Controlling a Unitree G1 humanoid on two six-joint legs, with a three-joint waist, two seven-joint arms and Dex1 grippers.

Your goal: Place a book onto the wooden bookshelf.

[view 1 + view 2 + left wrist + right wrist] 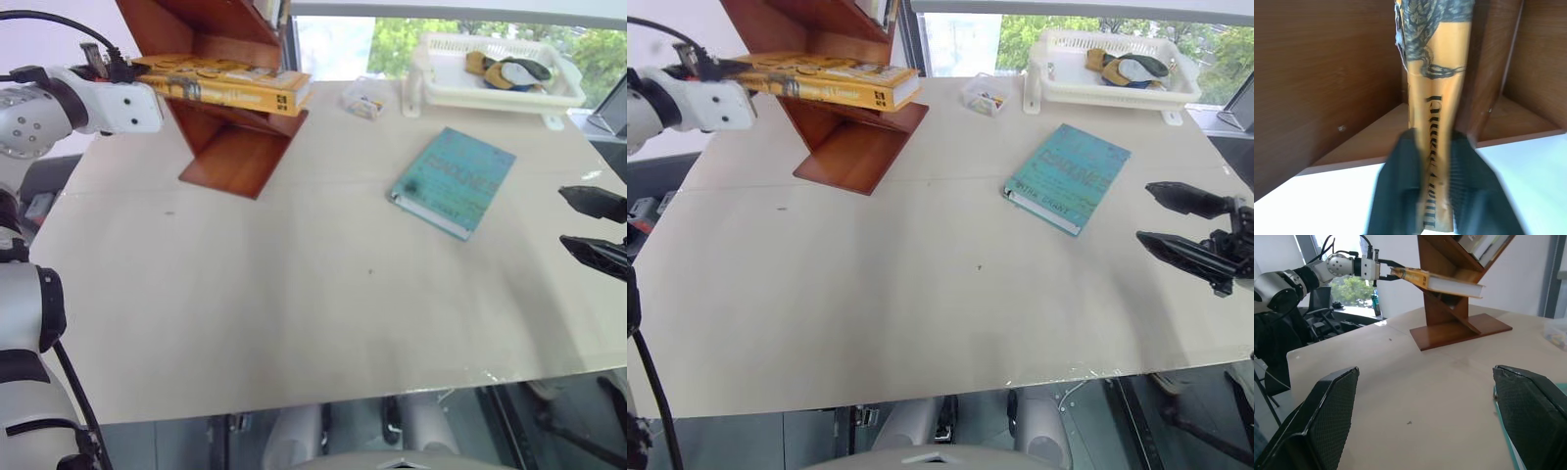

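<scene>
- left gripper (1385,270) at the far-left corner, level, fingers (1400,191) straddling the near end of the book (230,83). Blurred in the wrist view; can't tell whether they pinch it or just flank it.
- book lies in a compartment of the wooden bookshelf (235,147), its right end sticking out past the shelf boards.
- bookshelf top is cut off by the frame; more books up there, hard to read.
- table (294,294) centre and near half bare, plenty of room; near edge runs straight.
- small clear box (362,101) far centre, contents unclear.
- teal book (454,181) flat, right of centre.
- white basket (495,73) far right, items inside indistinct.
- right gripper (1181,230) over the table's right edge, fingers wide, holding nothing.
</scene>
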